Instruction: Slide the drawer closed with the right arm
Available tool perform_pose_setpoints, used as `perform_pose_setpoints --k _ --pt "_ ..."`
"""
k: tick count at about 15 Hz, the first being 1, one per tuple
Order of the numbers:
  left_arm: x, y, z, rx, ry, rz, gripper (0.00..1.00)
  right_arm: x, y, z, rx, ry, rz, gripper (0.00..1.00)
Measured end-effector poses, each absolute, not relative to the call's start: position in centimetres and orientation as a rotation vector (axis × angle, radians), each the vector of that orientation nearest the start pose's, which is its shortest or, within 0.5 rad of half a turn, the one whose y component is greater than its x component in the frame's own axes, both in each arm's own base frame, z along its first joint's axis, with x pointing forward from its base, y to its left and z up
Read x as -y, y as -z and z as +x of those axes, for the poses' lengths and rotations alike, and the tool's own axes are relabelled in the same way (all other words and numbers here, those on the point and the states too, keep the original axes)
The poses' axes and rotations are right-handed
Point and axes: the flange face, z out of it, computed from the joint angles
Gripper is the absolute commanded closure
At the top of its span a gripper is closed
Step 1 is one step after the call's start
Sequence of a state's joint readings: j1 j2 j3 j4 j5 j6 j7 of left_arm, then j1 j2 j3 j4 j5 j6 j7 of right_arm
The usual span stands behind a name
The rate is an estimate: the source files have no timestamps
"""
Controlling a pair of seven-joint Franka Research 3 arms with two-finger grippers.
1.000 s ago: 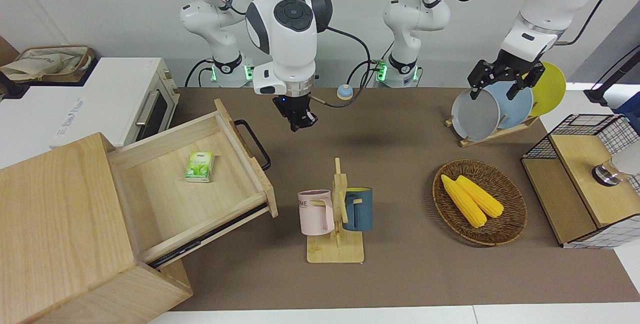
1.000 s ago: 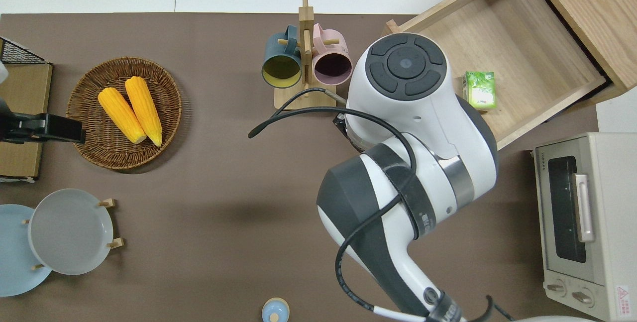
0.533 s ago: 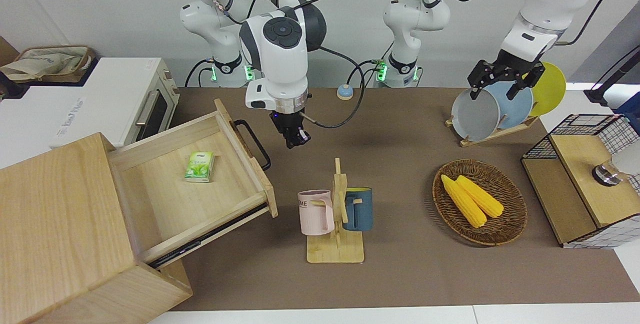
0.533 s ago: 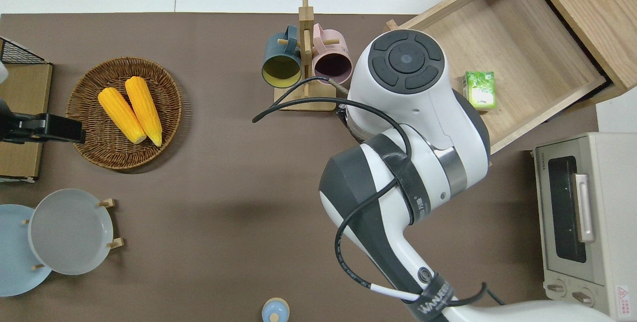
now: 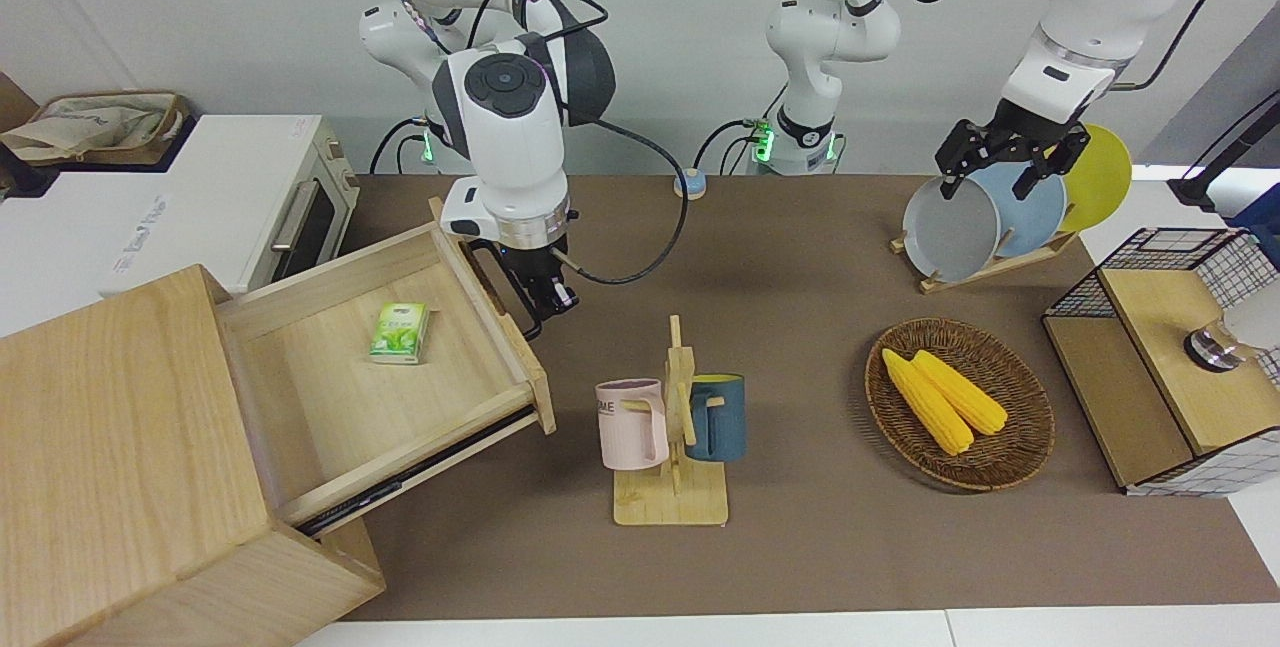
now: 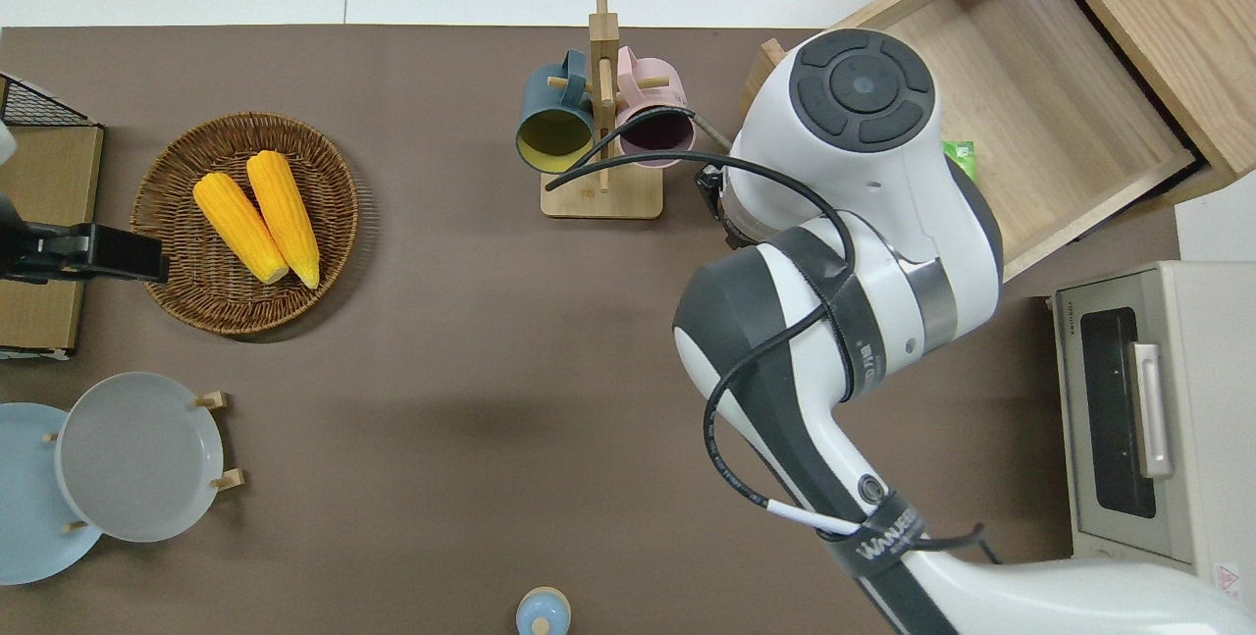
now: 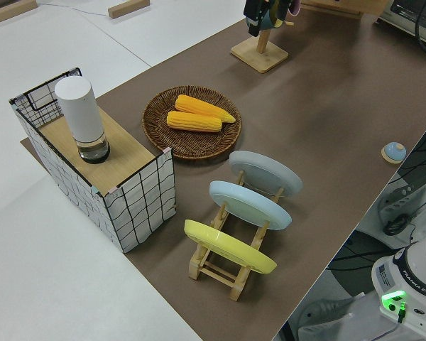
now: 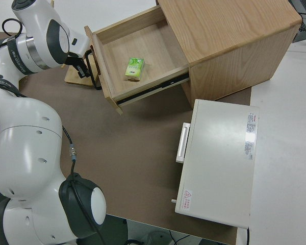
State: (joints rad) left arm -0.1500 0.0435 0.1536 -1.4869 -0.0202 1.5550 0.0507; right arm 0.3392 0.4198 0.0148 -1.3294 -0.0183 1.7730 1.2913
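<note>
Two corn cobs [image 5: 942, 398] — three plates [image 7: 247, 208] — two mugs [image 5: 668, 419]

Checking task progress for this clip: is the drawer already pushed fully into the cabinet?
No: the drawer stands pulled well out of the cabinet, its inside open with a green packet lying in it.

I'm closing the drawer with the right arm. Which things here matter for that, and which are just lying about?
Part of the job:
- drawer, pulled out
- its black bar handle
- right gripper, at the handle
- green packet, lying in the drawer

Just lying about:
- toaster oven
- mug rack
- corn basket
- plate rack
- wire-mesh box
- left arm, parked
</note>
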Motion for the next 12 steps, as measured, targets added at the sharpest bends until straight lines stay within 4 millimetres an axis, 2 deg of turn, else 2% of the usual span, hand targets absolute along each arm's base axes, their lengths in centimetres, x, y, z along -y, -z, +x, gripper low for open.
perform_pose_setpoints --k 5,12 --pt "0.2 -63.9 56.7 -0.076 0.04 -3.153 0.0 -22.4 -49.1 65.1 -1.429 0.024 -2.787 1.0" --pt "0.2 -63.9 56.7 -0.076 0.04 -3.153 0.0 -17.8 -49.3 66.9 -1.404 0.058 -2.773 1.0"
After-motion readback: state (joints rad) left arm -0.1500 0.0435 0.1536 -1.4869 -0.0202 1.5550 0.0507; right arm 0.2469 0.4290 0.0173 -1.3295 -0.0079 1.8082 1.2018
